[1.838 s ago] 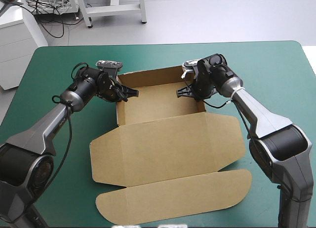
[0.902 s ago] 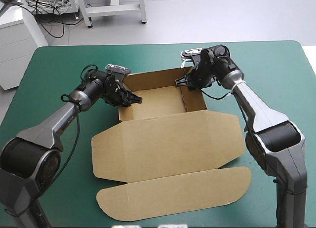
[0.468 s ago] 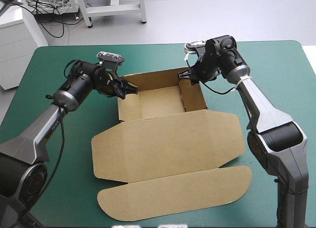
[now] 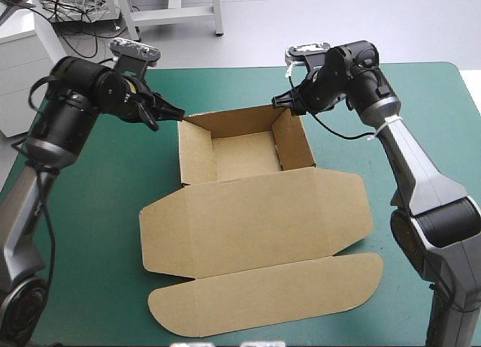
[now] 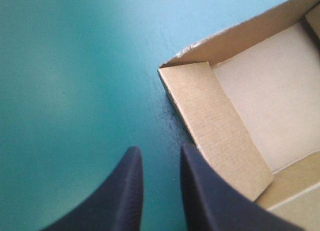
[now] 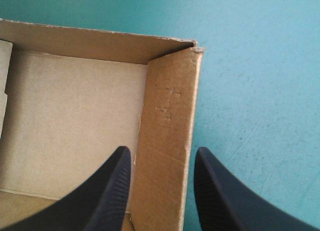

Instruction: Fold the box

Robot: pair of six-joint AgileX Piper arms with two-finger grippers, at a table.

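Box [image 6: 75, 106] wall under spread right tool [image 6: 162, 151], contact unclear.

The left gripper [image 5: 160, 150] sits over the teal-green cover [image 5: 75, 91], just outside the box [image 5: 260, 91] and apart from it. Its black fingers [image 5: 127, 191] stand a narrow gap apart with nothing between them; only cover shows in the gap.

The box is brown board with one corner in view. At that corner a side wall [image 5: 215, 126] is raised and leans inward over the box floor [image 5: 270, 96]. It meets a second raised wall [image 5: 250, 33], whose top edge looks slightly rough near the corner. The floor inside is bare. One finger overlaps the side wall in the view but is well above it, not touching.
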